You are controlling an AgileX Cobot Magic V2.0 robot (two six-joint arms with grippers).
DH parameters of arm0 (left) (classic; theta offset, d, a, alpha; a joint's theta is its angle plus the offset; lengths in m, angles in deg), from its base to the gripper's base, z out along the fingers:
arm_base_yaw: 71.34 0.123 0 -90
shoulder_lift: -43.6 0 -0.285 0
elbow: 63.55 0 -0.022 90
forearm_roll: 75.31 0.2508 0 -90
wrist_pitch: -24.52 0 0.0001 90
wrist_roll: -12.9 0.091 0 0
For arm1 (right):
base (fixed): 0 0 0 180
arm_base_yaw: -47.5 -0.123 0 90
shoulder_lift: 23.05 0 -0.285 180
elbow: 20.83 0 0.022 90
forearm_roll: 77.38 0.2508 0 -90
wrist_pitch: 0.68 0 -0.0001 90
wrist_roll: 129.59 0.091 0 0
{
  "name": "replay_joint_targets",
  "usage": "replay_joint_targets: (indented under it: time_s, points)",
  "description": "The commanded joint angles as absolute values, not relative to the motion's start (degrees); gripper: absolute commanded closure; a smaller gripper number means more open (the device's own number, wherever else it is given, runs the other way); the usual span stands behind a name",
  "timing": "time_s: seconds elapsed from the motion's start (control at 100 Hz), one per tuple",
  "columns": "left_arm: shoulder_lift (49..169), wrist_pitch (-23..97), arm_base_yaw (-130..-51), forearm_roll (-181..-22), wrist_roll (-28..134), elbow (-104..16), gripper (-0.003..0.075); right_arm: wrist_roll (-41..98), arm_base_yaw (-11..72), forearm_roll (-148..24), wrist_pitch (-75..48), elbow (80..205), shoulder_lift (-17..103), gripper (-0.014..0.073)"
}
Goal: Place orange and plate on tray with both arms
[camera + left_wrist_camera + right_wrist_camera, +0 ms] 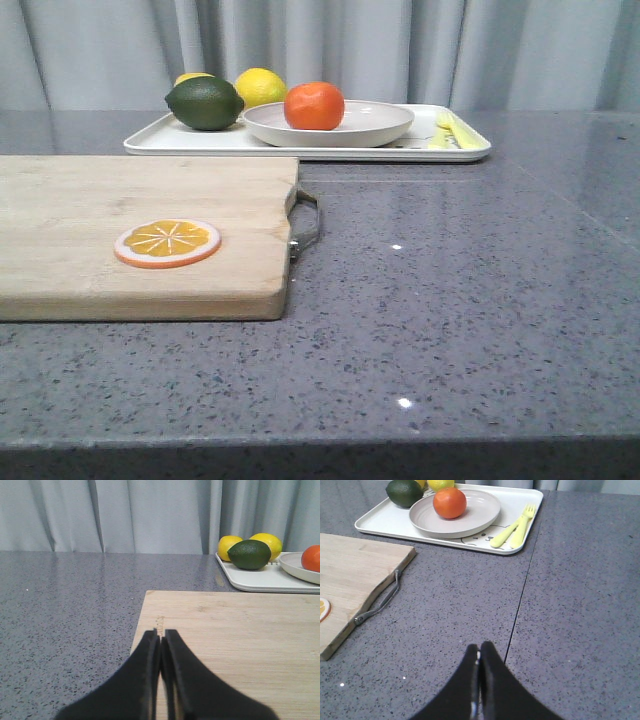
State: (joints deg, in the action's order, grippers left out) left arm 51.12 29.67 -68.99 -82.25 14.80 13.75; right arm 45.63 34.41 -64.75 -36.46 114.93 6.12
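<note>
White and low-rimmed, the tray [150,142] sits at the far side of the grey speckled table [470,300], and it already carries everything the task names. The plate [380,125] rests flat inside it, near the middle, and the orange [314,106] sits in the plate's shallow well, where the raised rim keeps it from rolling. Beside the plate, at the tray's left end, a dark green lime [204,103] lies in front of two lemons [260,87], bunched together so that the plate has the open centre. At the tray's right end lies a pale yellow fork [520,524] touching what looks like a second utensil, clear of the plate.

Nearer the robot, a wooden cutting board [100,210] with a metal handle [308,225] lies on the left of the table, an orange slice disc [167,243] flat on it; neither belongs to the task.

The left end effector [161,642] hovers over the near part of the board with its fingers pressed together on nothing. The right end effector [479,652] is likewise pressed together and empty, high over bare table, well apart from the tray. Both point toward the tray without touching anything.

Judging by this layout, the placing looks done: orange on plate, plate on tray, both arms drawn clear so nothing gets knocked.
</note>
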Motion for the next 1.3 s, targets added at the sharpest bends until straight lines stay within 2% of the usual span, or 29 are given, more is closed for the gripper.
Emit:
replay_joint_targets:
  time_s: [0.0,0.19,0.45,0.59,0.76,1.01,1.29]
  points:
    - [49.18,25.68,-69.06,-82.32,14.34,14.2,0.0741,45.15,34.36,-64.45,-32.87,116.25,6.44,0.0662]
    - [49.18,25.68,-69.06,-82.32,14.34,14.2,0.0741,45.15,34.36,-65.22,-28.86,115.2,6.44,0.0662]
    - [49.18,25.68,-69.06,-82.32,14.34,14.2,0.0741,46.62,34.42,-72.13,-7.1,105.58,4.71,0.0662]
    - [49.18,25.68,-69.06,-82.32,14.34,14.2,0.0741,52.44,36.58,-76.41,0.44,100.37,2.35,0.0662]
    - [49.18,25.68,-69.06,-82.32,14.34,14.2,0.0741,59.14,41.12,-81.7,1.38,96.08,-0.84,0.0662]
    - [49.18,25.68,-69.06,-82.32,14.34,14.2,0.0741,59.2,46.25,-82.65,1.51,90.67,-5.95,0.0662]
    - [49.18,25.68,-69.06,-82.32,14.34,14.2,0.0741,59.2,47.68,-82.65,3.2,85.17,-12.34,0.0662]
